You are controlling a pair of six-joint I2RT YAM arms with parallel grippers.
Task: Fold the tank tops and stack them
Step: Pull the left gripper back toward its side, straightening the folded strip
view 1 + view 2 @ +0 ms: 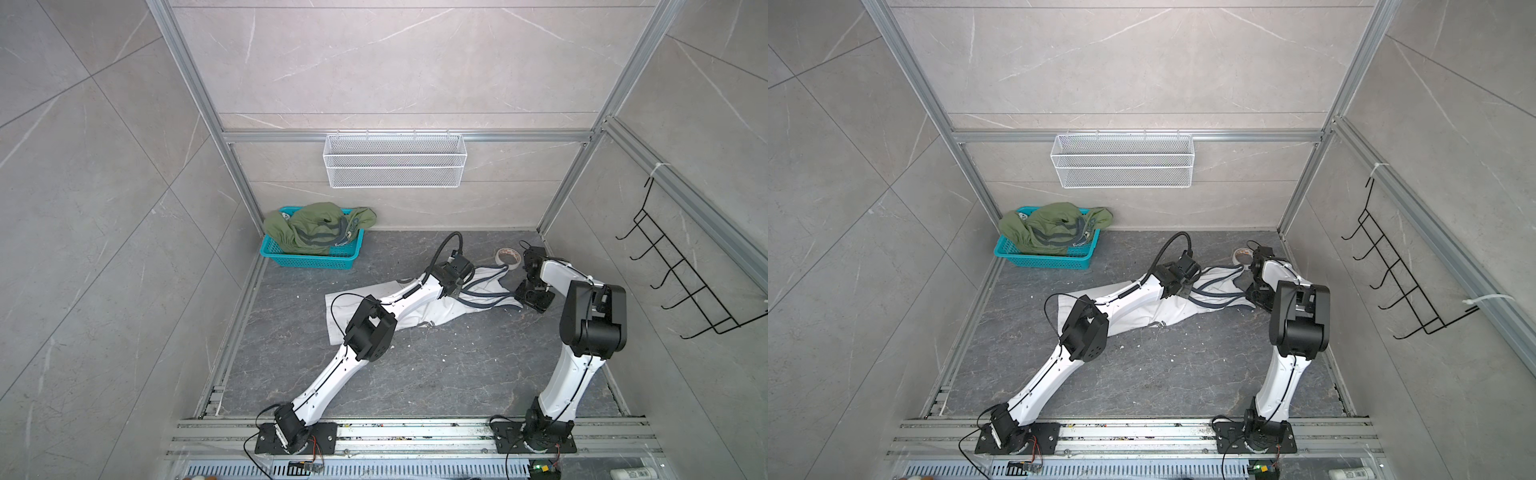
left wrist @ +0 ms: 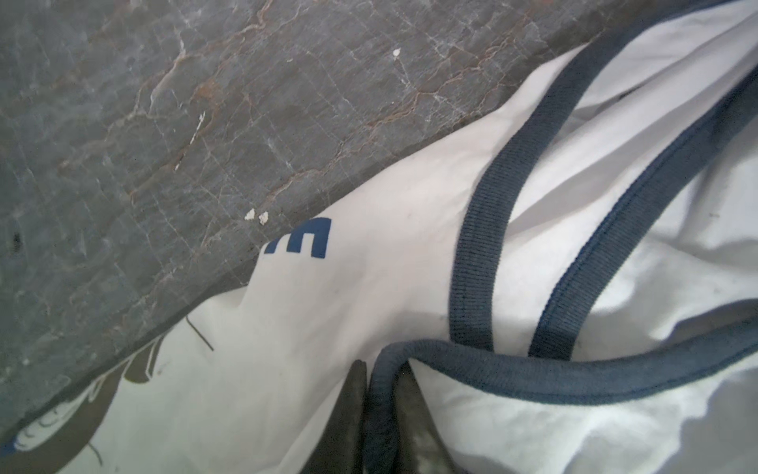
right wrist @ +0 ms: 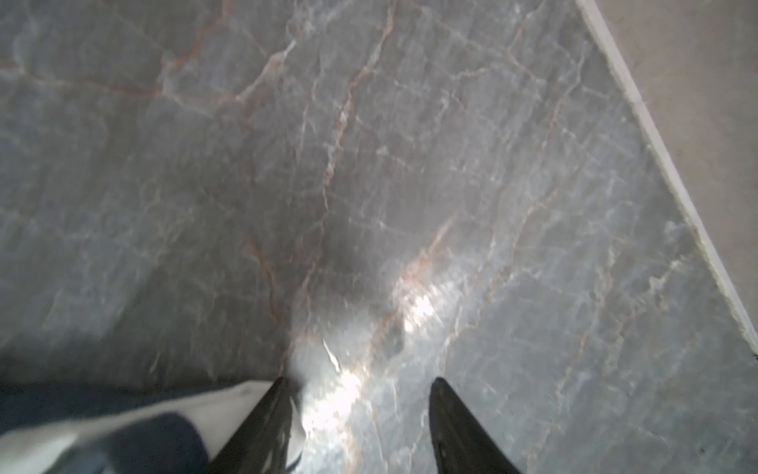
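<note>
The left gripper [image 2: 381,365] pinches the white tank top [image 2: 369,266] by its navy trim [image 2: 471,266] on the table, so the right gripper [image 3: 360,381] (half open, empty, just beside the cloth) should take a matching edge for an even fold; the olive tank top [image 1: 316,232] lies in the basket [image 1: 307,262].

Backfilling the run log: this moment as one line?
left gripper: shut on white tank top trim | right gripper: open, empty, over tabletop | olive tank top: bunched in teal basket

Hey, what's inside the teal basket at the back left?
The olive green tank top, crumpled and spilling over the rim of the teal basket. It covers the floor, so anything underneath cannot be seen.
</note>
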